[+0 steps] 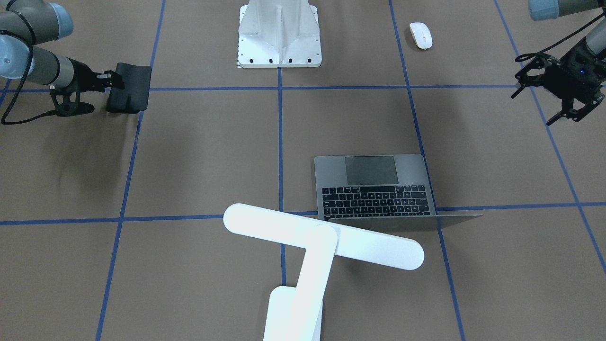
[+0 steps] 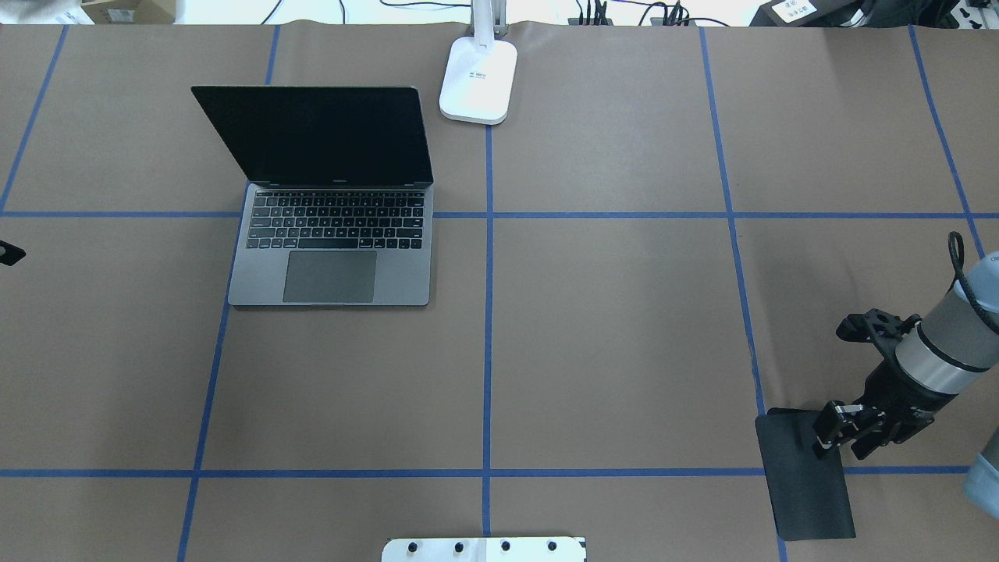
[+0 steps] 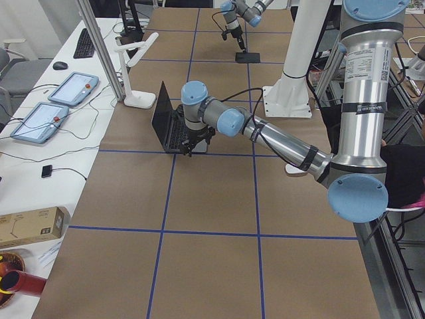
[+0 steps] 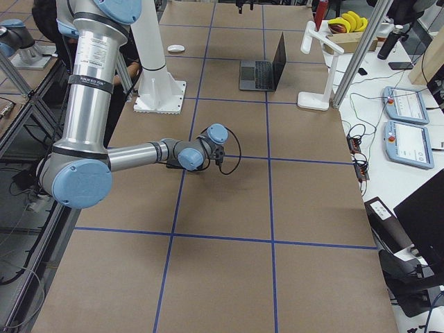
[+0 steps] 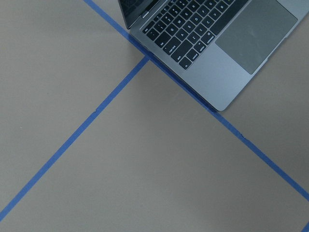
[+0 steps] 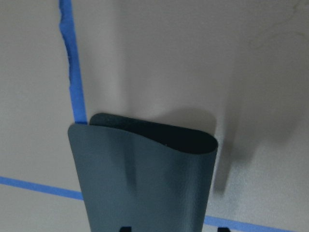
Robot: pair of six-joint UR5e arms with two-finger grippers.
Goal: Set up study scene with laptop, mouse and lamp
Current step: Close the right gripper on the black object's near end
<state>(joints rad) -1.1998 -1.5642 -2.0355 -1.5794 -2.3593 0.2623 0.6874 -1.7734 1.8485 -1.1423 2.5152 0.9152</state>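
The grey laptop (image 2: 332,265) stands open on the table, screen dark; it also shows in the front view (image 1: 374,187) and the left wrist view (image 5: 217,43). The white lamp (image 1: 322,241) stands behind it, its base (image 2: 478,78) at the table's far edge. The white mouse (image 1: 421,35) lies near the robot's base, clear of both grippers. My left gripper (image 1: 537,106) is open and empty, hovering to the side of the laptop. My right gripper (image 2: 839,429) is part open at the edge of a black flexible mat (image 2: 804,476), whose far end curls (image 6: 145,179).
The white ribbed pedestal (image 1: 279,35) with bolt holes stands at the robot's side of the table, between the arms. Blue tape lines (image 2: 488,312) divide the brown table cover. Tablets and cables lie on a side bench (image 4: 409,118) beyond the lamp.
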